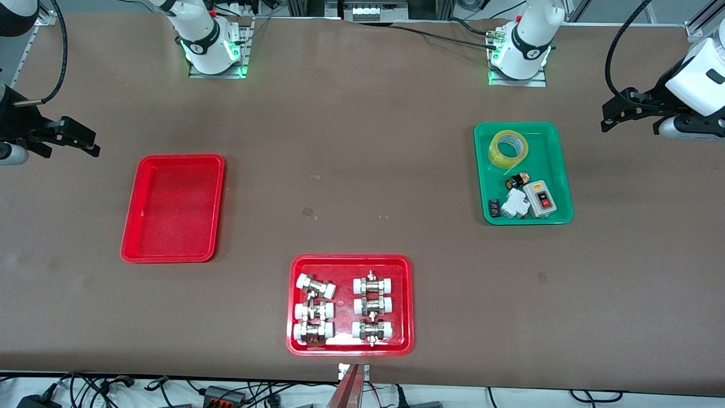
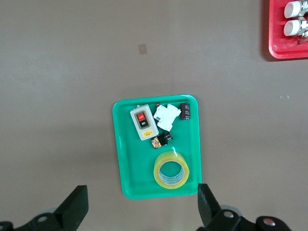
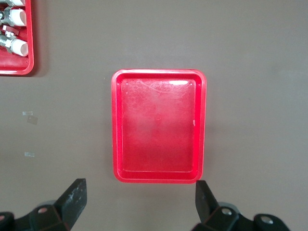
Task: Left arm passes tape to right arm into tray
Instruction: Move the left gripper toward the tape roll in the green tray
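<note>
1. Tape point(image 1: 508, 148) lies flat, hole up, in the green tray point(image 1: 561, 170) at the left arm's end of the tabletop point(image 1: 362, 170), at that tray's end farther from the front camera, apart from the switch box point(image 1: 542, 199) and small parts.
2. Left hand point(image 1: 610, 113) is the nearer one by far, hanging in the air off the green tray's outer side; its wrist view shows the tape point(image 2: 171, 169) between the spread fingers point(image 2: 208, 204).
3. Right hand point(image 1: 90, 141) waits, fingers apart, beside the empty red tray point(image 1: 173, 208), well apart from the tape.
4. Judgement: the left arm must drop straight onto the roll first.
</note>
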`<control>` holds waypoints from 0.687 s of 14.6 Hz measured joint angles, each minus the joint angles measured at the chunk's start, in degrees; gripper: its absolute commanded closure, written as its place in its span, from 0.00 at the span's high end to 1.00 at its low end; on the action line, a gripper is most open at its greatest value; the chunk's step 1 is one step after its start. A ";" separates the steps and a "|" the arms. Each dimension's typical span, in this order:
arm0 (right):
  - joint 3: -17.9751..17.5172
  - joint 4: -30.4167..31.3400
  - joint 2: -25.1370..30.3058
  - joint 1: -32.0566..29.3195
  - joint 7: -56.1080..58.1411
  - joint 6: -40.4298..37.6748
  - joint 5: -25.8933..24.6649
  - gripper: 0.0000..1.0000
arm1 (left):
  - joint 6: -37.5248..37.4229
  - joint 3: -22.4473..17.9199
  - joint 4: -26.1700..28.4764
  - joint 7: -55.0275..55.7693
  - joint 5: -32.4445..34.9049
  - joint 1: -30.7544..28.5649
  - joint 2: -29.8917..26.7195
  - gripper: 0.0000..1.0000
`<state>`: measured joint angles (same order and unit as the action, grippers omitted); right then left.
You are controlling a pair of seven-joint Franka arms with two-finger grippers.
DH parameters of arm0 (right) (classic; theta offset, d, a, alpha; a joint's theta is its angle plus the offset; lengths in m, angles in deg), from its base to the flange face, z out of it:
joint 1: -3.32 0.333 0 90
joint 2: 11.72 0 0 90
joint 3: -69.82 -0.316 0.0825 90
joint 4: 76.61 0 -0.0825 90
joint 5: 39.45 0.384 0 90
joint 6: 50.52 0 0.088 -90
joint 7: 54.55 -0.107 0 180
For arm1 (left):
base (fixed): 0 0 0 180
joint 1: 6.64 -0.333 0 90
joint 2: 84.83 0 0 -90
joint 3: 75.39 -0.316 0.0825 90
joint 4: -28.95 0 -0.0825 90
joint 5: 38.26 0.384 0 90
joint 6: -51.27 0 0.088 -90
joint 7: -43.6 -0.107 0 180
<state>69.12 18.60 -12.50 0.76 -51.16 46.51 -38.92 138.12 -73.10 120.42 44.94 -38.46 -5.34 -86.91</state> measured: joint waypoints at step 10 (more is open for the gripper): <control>0.00 0.00 0.01 0.00 0.00 -0.01 0.00 1.00 | -5.49 0.02 0.83 -0.18 0.00 -0.35 1.45 1.00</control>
<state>69.13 18.60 -12.49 0.76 -51.16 46.50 -38.92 132.63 -73.08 121.25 44.76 -38.46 -5.68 -85.46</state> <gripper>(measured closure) 0.000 0.000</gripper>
